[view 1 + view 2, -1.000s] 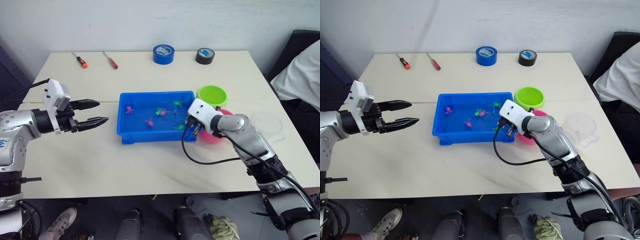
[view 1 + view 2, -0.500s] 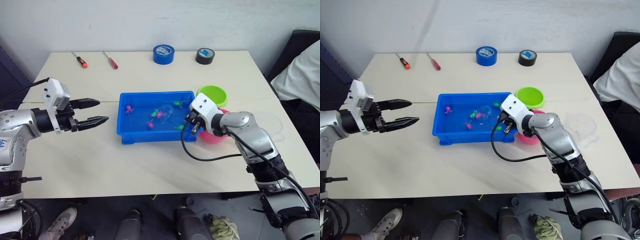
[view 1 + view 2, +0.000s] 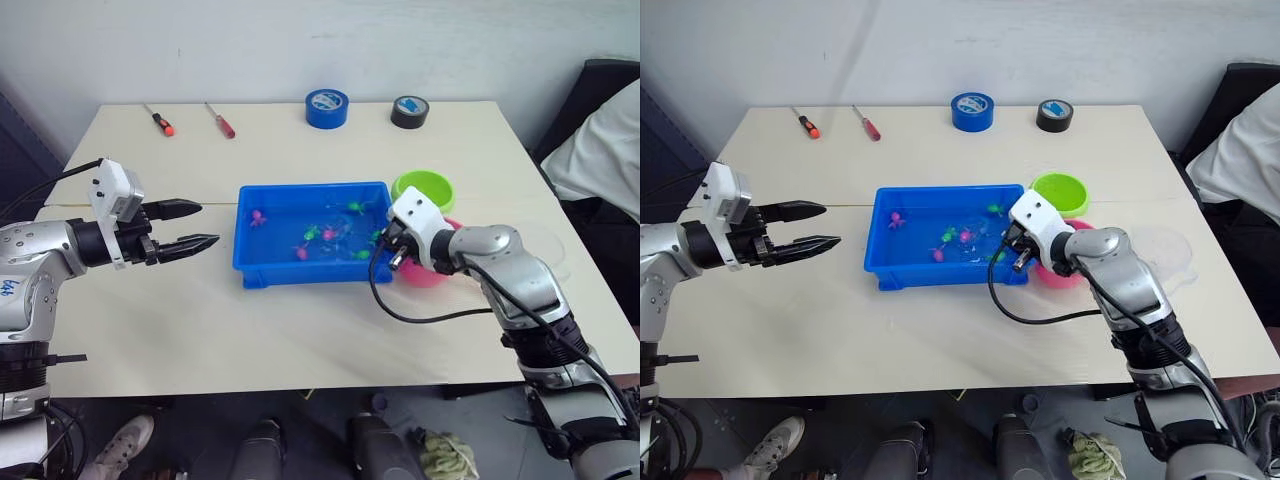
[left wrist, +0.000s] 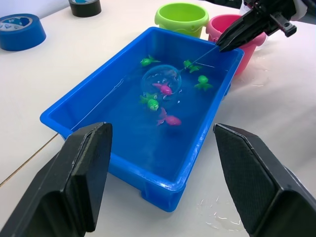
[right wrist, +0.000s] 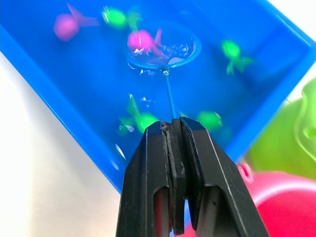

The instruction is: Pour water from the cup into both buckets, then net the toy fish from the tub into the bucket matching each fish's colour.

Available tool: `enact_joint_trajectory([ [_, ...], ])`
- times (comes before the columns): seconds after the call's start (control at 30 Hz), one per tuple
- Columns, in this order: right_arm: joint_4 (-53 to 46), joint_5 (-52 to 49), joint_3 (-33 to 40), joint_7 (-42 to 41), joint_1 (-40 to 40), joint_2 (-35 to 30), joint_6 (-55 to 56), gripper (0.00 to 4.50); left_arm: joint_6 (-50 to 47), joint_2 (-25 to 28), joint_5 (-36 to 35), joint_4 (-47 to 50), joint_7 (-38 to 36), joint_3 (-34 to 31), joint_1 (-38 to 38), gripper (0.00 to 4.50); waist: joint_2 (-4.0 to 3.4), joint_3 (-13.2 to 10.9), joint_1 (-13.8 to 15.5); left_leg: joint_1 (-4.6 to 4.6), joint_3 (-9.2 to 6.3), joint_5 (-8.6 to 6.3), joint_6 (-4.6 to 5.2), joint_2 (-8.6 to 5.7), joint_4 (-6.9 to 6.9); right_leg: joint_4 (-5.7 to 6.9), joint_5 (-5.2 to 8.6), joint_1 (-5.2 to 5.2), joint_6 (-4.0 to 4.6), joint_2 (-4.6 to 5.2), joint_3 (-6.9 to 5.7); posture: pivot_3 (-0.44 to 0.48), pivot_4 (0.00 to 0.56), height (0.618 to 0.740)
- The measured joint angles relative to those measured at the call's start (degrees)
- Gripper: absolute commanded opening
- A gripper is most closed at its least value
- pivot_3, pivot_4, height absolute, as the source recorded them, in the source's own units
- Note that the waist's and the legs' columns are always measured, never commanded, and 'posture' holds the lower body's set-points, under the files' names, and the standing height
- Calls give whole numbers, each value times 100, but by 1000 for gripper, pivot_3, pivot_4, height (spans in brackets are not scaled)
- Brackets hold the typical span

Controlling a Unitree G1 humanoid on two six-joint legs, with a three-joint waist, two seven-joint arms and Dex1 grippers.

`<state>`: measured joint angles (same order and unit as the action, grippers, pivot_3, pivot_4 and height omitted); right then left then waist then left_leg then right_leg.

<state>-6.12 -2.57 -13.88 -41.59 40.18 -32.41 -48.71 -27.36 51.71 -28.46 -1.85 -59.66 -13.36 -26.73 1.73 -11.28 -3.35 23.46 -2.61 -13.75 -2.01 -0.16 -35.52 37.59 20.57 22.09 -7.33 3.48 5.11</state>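
The blue tub (image 3: 262, 262) holds water and several green and pink toy fish (image 4: 168, 118). My right gripper (image 5: 173, 124) is shut on the thin handle of the net (image 5: 163, 47), at the tub's right end. The net's round hoop lies in the water around a pink fish (image 5: 143, 40). Just right of the tub stand the green bucket (image 3: 424, 189) and, nearer, the pink bucket (image 3: 430, 272), partly hidden by my right wrist. The clear cup (image 3: 545, 245) sits further right. My left gripper (image 3: 208, 223) hovers open left of the tub, holding nothing.
A blue tape roll (image 3: 327, 107) and a black tape roll (image 3: 410, 111) lie at the table's far edge, with two red-handled screwdrivers (image 3: 159, 121) at far left. Water drops (image 4: 217, 219) wet the table by the tub. A white-sleeved person (image 3: 600, 150) is at far right.
My right gripper has drawn slightly right toward the buckets, sweeping the net through the water. The fish have drifted and a pink one now lies in the hoop. The left arm has stayed put.
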Motion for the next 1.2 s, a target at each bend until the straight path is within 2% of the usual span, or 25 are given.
enact_joint_trajectory([
  [0.13,-145,-400,320,-24,2,208,-352,0,3,-1,-1,-4,-13,3,0,3583,0,0,13,2,0,0,0,-3,0,0,0,-1,0,3,0,0,150,734],
  [0.4,-659,-1231,1188,-83,-340,168,-716,0,1,-44,-20,-135,-187,120,-324,3583,0,0,22,4,-1,0,0,-3,0,-3,0,0,0,3,-1,0,150,734],
  [0.8,-991,-1795,1516,-32,-720,22,-632,0,144,-228,96,-440,-513,500,-746,3583,0,0,49,21,-2,1,2,-5,-5,-1,0,12,0,3,-3,0,150,734],
  [0.9,-1325,-2163,2253,-227,-1036,-527,-651,0,269,-425,186,-760,-672,742,-1155,3583,-3,-2,174,74,-10,3,6,-12,-33,11,-1,53,-2,-3,-12,0,150,734],
  [1.07,-1995,-2656,3602,-245,-1432,-1304,-1021,0,576,-740,405,-1470,-926,1064,-1618,3583,-2,-1,190,73,-11,1,10,-12,-41,7,-1,41,-2,-5,-15,0,150,734],
  [1.2,-2647,-3030,4581,-177,-2208,-1643,-1639,0,926,-1121,626,-2234,-1169,1301,-2235,3583,-2,-1,195,74,-10,2,11,-15,-49,12,-2,40,-4,-20,-15,0,150,734],
])
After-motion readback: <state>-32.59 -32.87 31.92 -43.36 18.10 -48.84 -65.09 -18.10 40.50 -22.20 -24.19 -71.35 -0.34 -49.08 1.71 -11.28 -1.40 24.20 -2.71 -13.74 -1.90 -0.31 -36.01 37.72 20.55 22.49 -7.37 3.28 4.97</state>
